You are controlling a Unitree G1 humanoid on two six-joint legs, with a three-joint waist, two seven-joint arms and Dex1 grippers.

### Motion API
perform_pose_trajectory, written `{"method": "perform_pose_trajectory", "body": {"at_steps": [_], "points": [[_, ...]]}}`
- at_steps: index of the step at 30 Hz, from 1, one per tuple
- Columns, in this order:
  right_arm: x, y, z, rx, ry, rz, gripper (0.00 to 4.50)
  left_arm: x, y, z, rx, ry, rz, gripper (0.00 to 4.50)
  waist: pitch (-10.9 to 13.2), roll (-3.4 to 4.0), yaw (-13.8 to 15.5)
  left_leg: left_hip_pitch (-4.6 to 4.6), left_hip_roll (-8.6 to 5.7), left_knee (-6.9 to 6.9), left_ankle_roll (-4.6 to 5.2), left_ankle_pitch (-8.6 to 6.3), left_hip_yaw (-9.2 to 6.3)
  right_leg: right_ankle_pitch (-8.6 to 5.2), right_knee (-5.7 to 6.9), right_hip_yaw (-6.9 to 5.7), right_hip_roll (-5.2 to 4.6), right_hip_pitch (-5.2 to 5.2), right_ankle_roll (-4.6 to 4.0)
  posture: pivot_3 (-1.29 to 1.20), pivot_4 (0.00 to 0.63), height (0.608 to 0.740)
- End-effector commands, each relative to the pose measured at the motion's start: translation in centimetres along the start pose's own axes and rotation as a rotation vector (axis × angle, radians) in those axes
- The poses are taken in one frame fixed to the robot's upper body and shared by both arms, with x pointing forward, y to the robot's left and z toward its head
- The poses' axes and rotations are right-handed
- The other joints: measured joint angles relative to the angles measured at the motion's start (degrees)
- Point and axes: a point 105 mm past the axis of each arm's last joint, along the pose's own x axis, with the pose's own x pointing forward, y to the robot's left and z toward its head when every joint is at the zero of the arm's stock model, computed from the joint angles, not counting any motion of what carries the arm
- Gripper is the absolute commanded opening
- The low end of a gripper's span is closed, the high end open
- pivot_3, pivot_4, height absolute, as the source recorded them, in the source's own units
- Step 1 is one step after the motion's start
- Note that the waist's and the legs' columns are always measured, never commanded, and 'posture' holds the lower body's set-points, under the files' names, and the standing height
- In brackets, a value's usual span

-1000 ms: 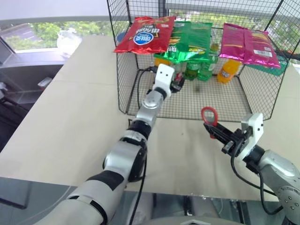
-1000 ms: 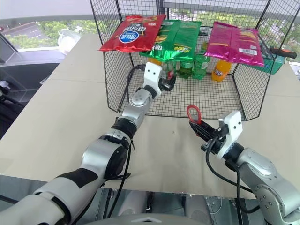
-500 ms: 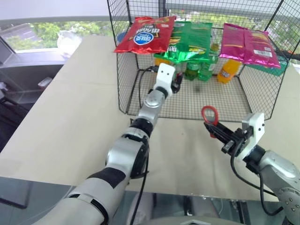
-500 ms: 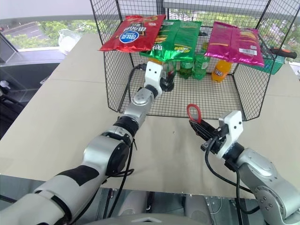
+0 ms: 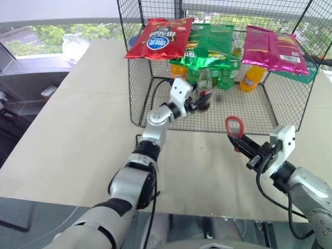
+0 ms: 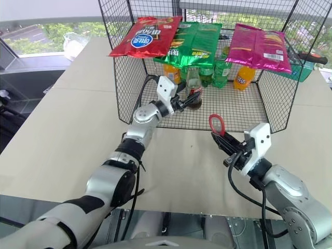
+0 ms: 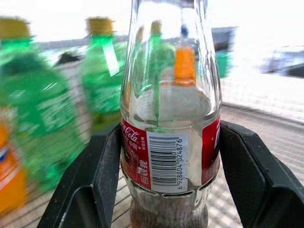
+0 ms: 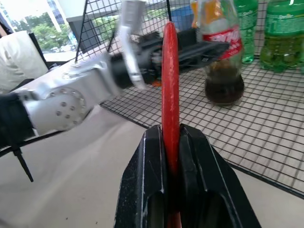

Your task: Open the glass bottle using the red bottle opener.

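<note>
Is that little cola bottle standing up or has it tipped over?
Standing upright. The glass bottle rests base-down on the wire cage floor, neck pointing up, with the left gripper closed around its label.

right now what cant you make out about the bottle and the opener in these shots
- Glass bottle cap: cut off by the top edge in the left wrist view, too small to tell in the eye views.
- Contact of the left gripper fingers with the bottle: in the wrist view they flank the label; touching or not, unclear.
- Red bottle opener head: seen edge-on in the right wrist view.
- Opener handle: hidden between the right gripper fingers.
</note>
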Motion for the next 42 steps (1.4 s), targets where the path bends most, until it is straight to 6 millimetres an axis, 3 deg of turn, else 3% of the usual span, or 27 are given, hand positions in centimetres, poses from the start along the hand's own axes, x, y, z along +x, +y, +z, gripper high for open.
{"method": "perform_pose_trajectory", "body": {"at_steps": [1,7,15,23,25,33,34,36,42], "points": [[-0.3,-0.1,1.1,-0.039,-0.048,-0.008,0.00,0.1,-1.6,3.8,0.013,-0.117,-0.135,2.46,0.0,0.00,0.0,0.00,0.00,0.01,0.00,0.00,0.00,0.00,0.00,0.00,0.00,0.00,0.00,0.00,0.150,0.740],[-0.6,-0.4,1.0,-0.048,-0.044,-0.018,0.00,-2.0,-3.9,4.8,-0.034,-0.104,-0.303,2.46,0.0,0.02,-0.1,0.03,0.01,0.02,0.00,0.00,0.00,0.00,0.04,0.03,0.00,0.00,0.00,0.00,0.150,0.740],[-0.7,-0.6,0.7,-0.050,-0.034,-0.022,0.00,-5.6,-6.6,4.4,-0.110,-0.030,-0.496,2.46,0.0,0.05,-0.6,0.11,0.03,0.04,0.01,0.00,-0.03,0.00,0.15,0.08,0.02,0.01,-0.01,0.00,0.150,0.740],[-1.3,-0.8,0.6,-0.066,-0.019,-0.039,0.00,-8.9,-6.4,4.0,-0.105,0.066,-0.534,2.46,0.0,0.06,-1.0,0.14,0.06,0.04,0.01,0.00,-0.10,0.00,0.17,0.10,0.02,0.02,-0.01,0.00,0.150,0.740],[-1.7,-0.9,0.5,-0.068,-0.012,-0.050,0.00,-9.7,-6.4,3.2,-0.088,0.104,-0.528,2.46,0.0,0.07,-1.0,0.14,0.06,0.05,0.01,0.00,-0.11,0.00,0.17,0.11,0.02,0.02,-0.01,0.00,0.150,0.740],[-1.8,-1.0,0.9,-0.081,-0.009,-0.047,0.00,-10.2,-6.7,2.1,-0.074,0.135,-0.524,2.46,0.0,0.07,-1.0,0.16,0.07,0.05,0.01,-0.01,-0.08,0.00,0.17,0.15,0.01,0.02,-0.01,0.00,0.150,0.740],[-1.8,-1.0,0.9,-0.082,-0.007,-0.046,0.00,-10.3,-6.7,2.0,-0.077,0.139,-0.526,3.50,0.0,0.07,-1.0,0.17,0.08,0.05,0.01,-0.01,-0.08,0.00,0.17,0.15,0.02,0.03,-0.01,0.00,0.150,0.740],[-1.8,-1.0,0.9,-0.084,-0.005,-0.044,0.00,-10.4,-6.7,2.0,-0.075,0.142,-0.527,4.41,0.0,0.08,-1.1,0.17,0.08,0.04,0.02,-0.01,-0.09,0.00,0.17,0.14,0.03,0.03,-0.01,0.00,0.150,0.740],[-1.6,-1.1,1.0,-0.096,-0.009,-0.043,0.00,-10.6,-6.6,3.7,-0.092,0.100,-0.550,4.49,0.0,0.08,-1.1,0.17,0.09,0.04,0.02,-0.01,-0.10,0.00,0.17,0.17,0.02,0.03,-0.01,0.00,0.150,0.740]]}}
